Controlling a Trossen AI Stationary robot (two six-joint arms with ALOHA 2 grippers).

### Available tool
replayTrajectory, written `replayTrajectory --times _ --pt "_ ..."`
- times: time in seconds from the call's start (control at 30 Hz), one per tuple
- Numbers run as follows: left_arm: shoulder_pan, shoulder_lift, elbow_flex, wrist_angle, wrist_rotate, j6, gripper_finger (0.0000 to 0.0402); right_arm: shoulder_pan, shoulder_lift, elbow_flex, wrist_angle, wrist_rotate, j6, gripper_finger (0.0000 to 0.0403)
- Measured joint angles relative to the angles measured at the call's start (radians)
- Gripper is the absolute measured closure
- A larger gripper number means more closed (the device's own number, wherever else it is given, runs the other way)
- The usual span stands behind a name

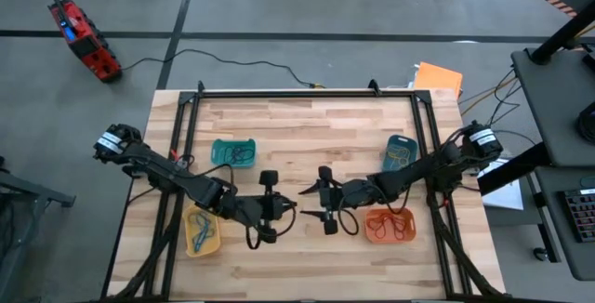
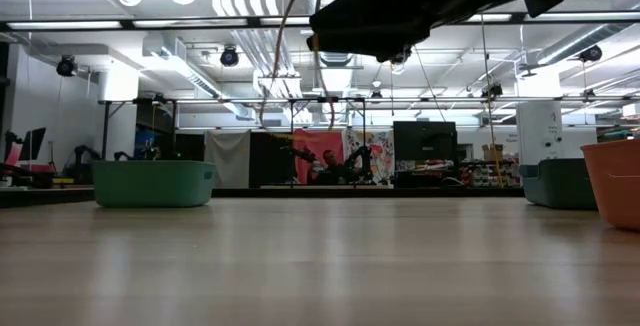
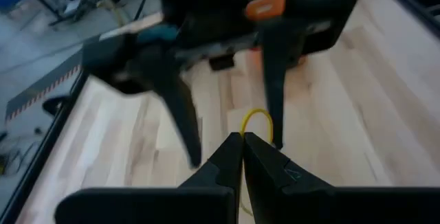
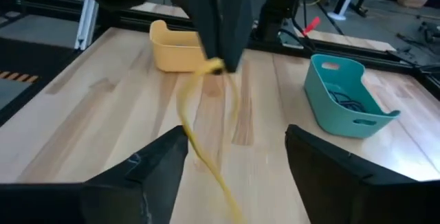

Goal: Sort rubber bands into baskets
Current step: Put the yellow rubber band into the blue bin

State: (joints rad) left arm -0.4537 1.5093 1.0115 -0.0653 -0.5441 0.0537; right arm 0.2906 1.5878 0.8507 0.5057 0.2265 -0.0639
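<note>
Beyond bare wooden table [image 2: 320, 266], lit workshop

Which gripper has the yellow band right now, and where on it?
The left gripper, shut, pinches the yellow rubber band at its top end; the right gripper is open, holding nothing.
</note>
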Motion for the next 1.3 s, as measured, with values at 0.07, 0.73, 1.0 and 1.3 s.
replayTrajectory --times 0.07,0.73,1.0,1.3 --pt "0.003 0.0 0.0 0.03 0.007 0.039 0.0402 -0.005 0.0 0.003 -0.001 -0.025 0.0 0.0158" --pt "0.066 0.006 0.0 0.209 0.161 0.214 0.0402 -0.022 0.0 0.06 0.001 -0.178 -0.078 0.019" --pt "0.068 0.006 0.0 0.252 0.197 0.256 0.0402 -0.025 0.0 0.06 -0.003 -0.178 -0.076 0.029" --pt "0.079 0.004 0.002 0.256 0.169 0.196 0.0354 -0.026 0.0 0.059 -0.016 -0.177 -0.067 0.0391"
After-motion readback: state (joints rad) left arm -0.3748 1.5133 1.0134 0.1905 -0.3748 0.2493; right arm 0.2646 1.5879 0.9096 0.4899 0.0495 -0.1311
